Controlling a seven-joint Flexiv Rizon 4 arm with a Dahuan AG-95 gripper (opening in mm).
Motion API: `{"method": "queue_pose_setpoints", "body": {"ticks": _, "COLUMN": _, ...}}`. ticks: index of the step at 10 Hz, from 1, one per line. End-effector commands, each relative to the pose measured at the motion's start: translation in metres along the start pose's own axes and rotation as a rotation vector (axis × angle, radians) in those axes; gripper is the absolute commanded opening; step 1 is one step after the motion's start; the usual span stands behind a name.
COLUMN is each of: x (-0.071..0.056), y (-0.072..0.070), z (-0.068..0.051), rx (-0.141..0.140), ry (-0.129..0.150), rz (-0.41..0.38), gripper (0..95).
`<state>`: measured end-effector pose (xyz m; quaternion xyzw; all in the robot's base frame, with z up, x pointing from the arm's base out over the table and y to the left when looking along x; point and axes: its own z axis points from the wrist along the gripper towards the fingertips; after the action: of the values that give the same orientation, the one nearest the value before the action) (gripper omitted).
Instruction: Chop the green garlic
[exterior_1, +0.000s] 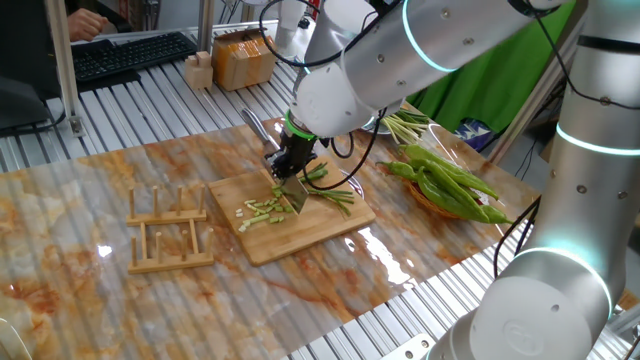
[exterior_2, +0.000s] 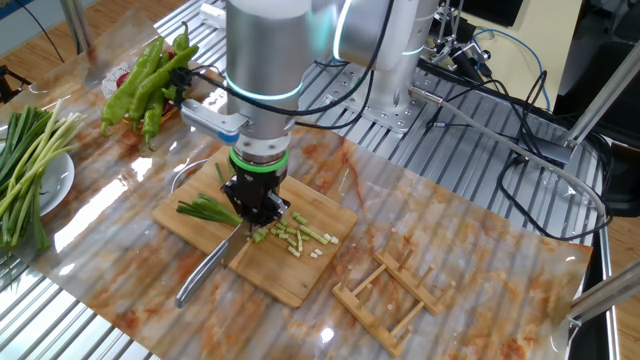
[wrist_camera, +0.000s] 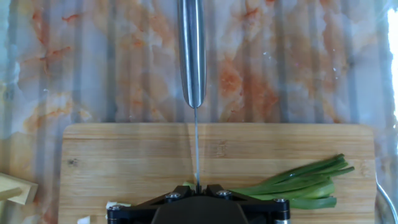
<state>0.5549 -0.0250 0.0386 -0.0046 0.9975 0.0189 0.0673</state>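
Now | gripper (exterior_2: 256, 208) clenched on knife (exterior_2: 205, 270) | plate (exterior_2: 58, 178) holds long stalks (whitish ends) | green garlic (exterior_2: 298, 236) on cutting board (exterior_2: 290, 275)

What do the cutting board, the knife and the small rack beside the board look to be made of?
Cutting board: apparently light wood, matte, grain lines visible in the hand view.
Knife: likely steel; the handle is silver and reflective, the blade thin.
Rack: looks like pale unfinished wood or bamboo, built of slats and pegs.
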Motion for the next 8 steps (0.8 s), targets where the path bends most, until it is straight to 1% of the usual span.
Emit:
{"method": "queue_pose_setpoints", "body": {"ticks": 1, "x": -0.0021, "y": 0.0003, "z": 0.0145, "rx": -0.004, "ry": -0.005, "rz": -0.002, "gripper": 0.0}}
{"method": "queue_pose_setpoints", "body": {"ticks": 3, "x": 0.0011, "y": 0.0009, "z": 0.016, "rx": -0.006, "ry": 0.004, "rz": 0.004, "gripper": 0.0}}
{"method": "queue_pose_setpoints", "body": {"ticks": 5, "x": 0.0006, "y": 0.0011, "z": 0.0159, "rx": -0.009, "ry": 0.003, "rz": 0.008, "gripper": 0.0}}
{"method": "queue_pose_setpoints", "body": {"ticks": 6, "x": 0.0005, "y": 0.0011, "z": 0.0164, "rx": -0.007, "ry": 0.008, "rz": 0.009, "gripper": 0.0}}
{"method": "queue_pose_setpoints", "body": {"ticks": 7, "x": -0.0004, "y": 0.0008, "z": 0.0186, "rx": -0.008, "ry": 0.008, "rz": 0.01, "gripper": 0.0}}
{"method": "queue_pose_setpoints", "body": {"ticks": 8, "x": -0.0014, "y": 0.0007, "z": 0.0224, "rx": -0.014, "ry": 0.006, "rz": 0.01, "gripper": 0.0}}
